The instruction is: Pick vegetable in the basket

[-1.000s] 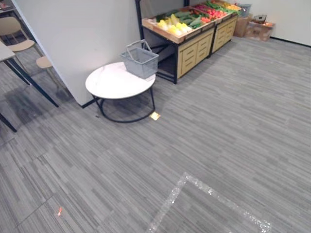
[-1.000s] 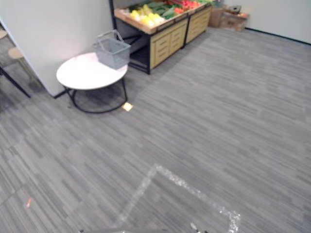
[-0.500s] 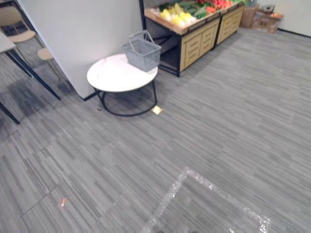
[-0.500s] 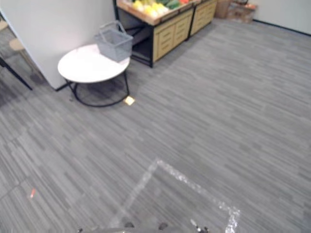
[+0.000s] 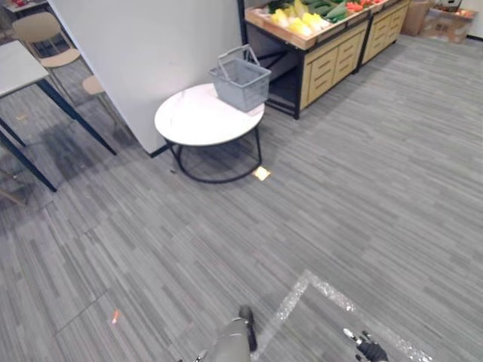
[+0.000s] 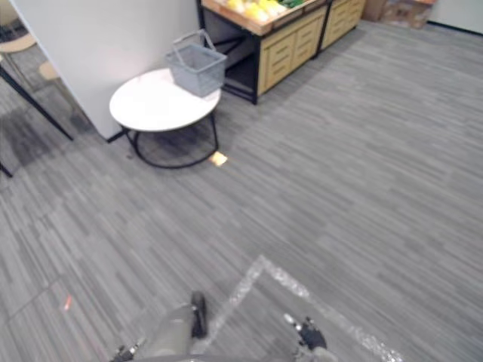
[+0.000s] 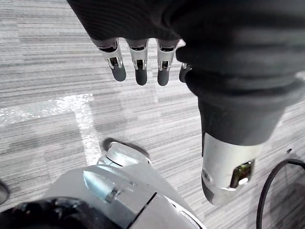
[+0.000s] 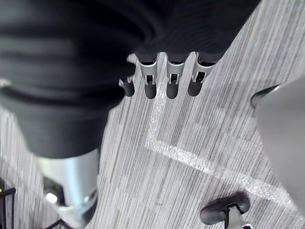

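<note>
Approaching the produce is, as I judge it, the step in hand. My left hand [image 7: 137, 62] hangs over the grey striped carpet floor [image 5: 151, 249], fingers straight and slack, holding nothing. Ahead and to the left, the round white table on black metal legs [image 5: 192, 121] carries the grey mesh basket with raised handles [image 5: 241, 78] at its far edge; nothing shows inside it. Just right of the table is the wooden produce stand with drawers [image 5: 326, 64]. The yellow and green vegetables [image 5: 296, 23] lie on its top, well apart from me. My right hand [image 8: 161, 76] is equally slack and empty. Procedure: walk until both stand and basket are within reach, skirt the table legs, stop square to the stand, and raise a hand only then.
</note>
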Tool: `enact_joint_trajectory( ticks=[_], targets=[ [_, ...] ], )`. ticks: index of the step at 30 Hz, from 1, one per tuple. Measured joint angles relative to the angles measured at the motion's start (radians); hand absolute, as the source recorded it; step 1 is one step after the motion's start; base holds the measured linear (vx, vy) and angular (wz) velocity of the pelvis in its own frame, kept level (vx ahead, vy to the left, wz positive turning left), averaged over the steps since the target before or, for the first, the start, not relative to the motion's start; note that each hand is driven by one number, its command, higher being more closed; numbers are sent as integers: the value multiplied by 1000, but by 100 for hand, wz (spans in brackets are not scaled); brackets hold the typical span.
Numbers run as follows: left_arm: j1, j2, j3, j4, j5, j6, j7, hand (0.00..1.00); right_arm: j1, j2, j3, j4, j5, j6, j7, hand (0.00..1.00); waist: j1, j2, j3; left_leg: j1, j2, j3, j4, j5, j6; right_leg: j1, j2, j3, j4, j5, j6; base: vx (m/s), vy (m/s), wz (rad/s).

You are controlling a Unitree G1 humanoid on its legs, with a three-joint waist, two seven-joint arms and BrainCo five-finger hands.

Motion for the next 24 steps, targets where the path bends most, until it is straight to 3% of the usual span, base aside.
enact_joint_trajectory(
  ticks=[1, 2, 4, 6, 7, 8, 10, 12, 14, 15, 17, 20, 21, 22, 24],
  targets=[
    [10, 7, 1, 3, -2, 0, -1, 0, -7, 16, -6, 4, 12, 0, -2, 0, 5, -18, -14, -13, -14, 31, 76, 63, -5, 32, -47, 16, -23, -22, -17, 689, 446, -42],
    [19, 26, 1, 15, 0, -4, 1, 0, -15, 34, -16, 31, 32, -3, 2, 0, 1, -59, -54, -36, -53, 67, 119, 1, 9, 7, -92, 56, -1, 9, -44, 724, 420, -22],
    [-2, 47, -13, 48, 5, -5, 4, 0, -12, 46, -93, 52, 37, -7, 11, 0, -11, -74, -72, 0, -130, 83, 131, -56, 58, -72, -140, 131, 196, 166, -8, 769, 422, 23],
    [-2, 56, -39, 58, 7, -5, 3, 0, -3, 32, -134, 78, 37, -7, 20, 0, -10, -77, -76, 74, -169, 93, 117, -86, 98, -128, -159, 146, 381, 336, 19, 599, 306, 20],
    [0, 61, -56, 57, 15, -4, 1, 0, 3, 29, -144, 75, 36, -8, 29, 0, -7, -74, -78, 139, -184, 103, 88, -112, 120, -171, -162, 152, 503, 482, 56, 526, 237, -14],
    [-1, 65, -67, 50, 27, -1, 0, 0, 3, 34, -162, 75, 36, -8, 39, 0, -7, -78, -74, 204, -204, 98, 52, -148, 125, -235, -166, 147, 651, 511, 71, 602, 251, -22],
    [-1, 80, -105, 50, 41, 5, -5, 0, 18, 24, -182, 78, 36, -6, 47, 0, -38, -68, -45, 389, -245, 53, -21, -197, 139, -362, -161, 67, 1015, 431, -21, 490, 148, -3],
    [-12, 66, -119, 46, 43, 4, -9, 0, 49, 14, -200, 69, 36, -7, 43, 0, -50, -53, -40, 496, -244, 51, -81, -213, 145, -444, -141, -6, 1076, 356, -37, 431, 73, 6],
    [-41, 47, -99, 37, 44, 4, -9, 0, 88, 22, -200, 46, 35, -9, 36, 0, -60, -38, -45, 598, -243, 36, -133, -235, 138, -564, -136, -98, 956, 263, -36, 481, 33, 21],
    [-55, 36, -88, 36, 45, 4, -9, 0, 97, 24, -198, 46, 34, -8, 33, 0, -61, -40, -44, 615, -240, 29, -141, -241, 136, -586, -137, -120, 890, 250, -35, 436, -60, 52],
    [-93, -10, -79, 25, 62, 2, -8, 0, 117, 30, -195, 39, 34, -7, 20, 0, -66, -21, -46, 651, -202, 19, -144, -277, 112, -603, -127, -191, 580, 251, -31, 469, -145, 71],
    [-109, -37, -54, 12, 75, 1, -4, 0, 117, 12, -122, 35, 26, -8, 17, 0, -64, -15, -46, 726, -126, -3, -176, -321, 52, -602, -70, -173, 203, 306, -6, 627, -277, 45],
    [-106, -41, -30, 12, 75, 1, -2, 0, 116, 4, -84, 35, 27, -7, 14, 0, -62, -19, -47, 752, -102, -5, -175, -328, 41, -598, -57, -164, 177, 393, 1, 614, -302, 29],
    [-99, -44, -18, 14, 75, 1, -2, 0, 114, 0, -72, 36, 25, -7, 13, 0, -62, -20, -49, 760, -96, -7, -162, -328, 41, -600, -53, -163, 207, 426, -21, 621, -308, 21],
    [-112, -66, 0, 21, 81, 2, -2, 0, 94, -21, -62, 36, 8, -9, 12, 0, -63, 1, -47, 752, -42, -11, -63, -278, 11, -607, -33, -191, 337, 304, -68, 685, -376, 3]
  ],
)
